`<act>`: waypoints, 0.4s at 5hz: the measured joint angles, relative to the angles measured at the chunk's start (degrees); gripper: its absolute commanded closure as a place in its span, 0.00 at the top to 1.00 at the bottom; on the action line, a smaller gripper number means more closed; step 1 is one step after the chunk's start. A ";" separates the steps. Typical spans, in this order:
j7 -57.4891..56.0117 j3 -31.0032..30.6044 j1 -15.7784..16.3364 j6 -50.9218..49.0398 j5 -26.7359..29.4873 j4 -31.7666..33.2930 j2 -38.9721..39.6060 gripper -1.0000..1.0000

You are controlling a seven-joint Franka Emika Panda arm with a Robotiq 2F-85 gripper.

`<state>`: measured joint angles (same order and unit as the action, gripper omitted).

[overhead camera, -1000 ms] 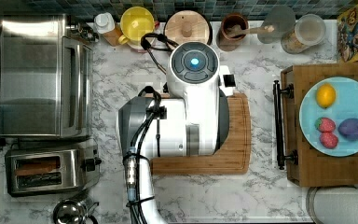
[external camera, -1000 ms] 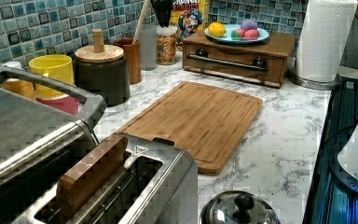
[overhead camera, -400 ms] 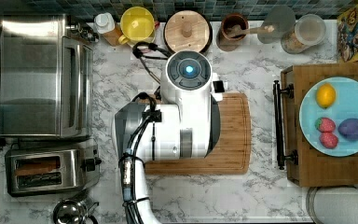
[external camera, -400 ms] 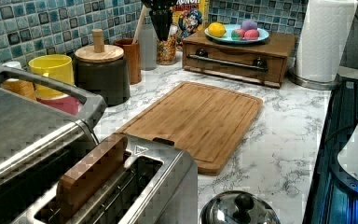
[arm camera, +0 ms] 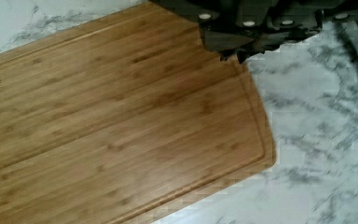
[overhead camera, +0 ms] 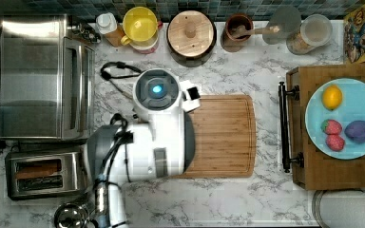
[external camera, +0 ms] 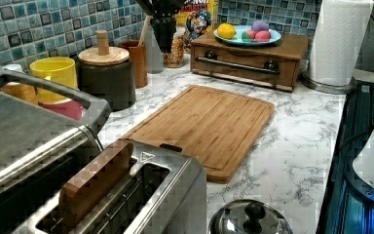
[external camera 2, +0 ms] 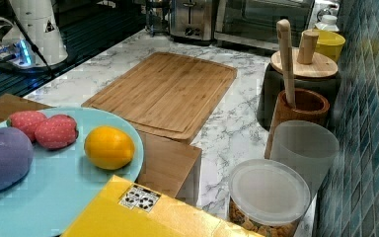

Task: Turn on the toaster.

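The toaster (overhead camera: 45,173) is a small steel box with two top slots at the top view's lower left, below the big toaster oven (overhead camera: 45,76). Close up in the left view, the toaster (external camera: 170,185) has a brown slice (external camera: 95,183) standing in one slot. It also stands far back in the right view (external camera 2: 192,19). My white arm (overhead camera: 154,128) reaches over the counter between the toaster and the cutting board (overhead camera: 223,135). The black gripper (external camera: 164,48) hangs shut and empty, high above the board's far corner. The wrist view has the gripper (arm camera: 233,55) over the board's rounded corner (arm camera: 256,140).
A yellow mug (overhead camera: 140,23), a dark canister with a wooden lid (overhead camera: 191,31), a utensil pot (overhead camera: 237,31) and jars line the back wall. A wooden box (overhead camera: 323,178) holds a blue plate of fruit. A steel pot lid (external camera: 251,219) sits beside the toaster.
The arm has swung toward the top view's left and lower side, nearer the toaster. The gripper has dropped a little at the left view's top.
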<state>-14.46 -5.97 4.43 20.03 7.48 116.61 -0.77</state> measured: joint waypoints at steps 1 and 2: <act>0.00 -3.25 1.81 1.37 0.15 1.79 -2.24 0.00; 0.00 -7.07 3.20 1.80 0.14 3.13 -3.37 0.00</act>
<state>-14.46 -13.04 7.63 21.84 7.62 119.74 -4.14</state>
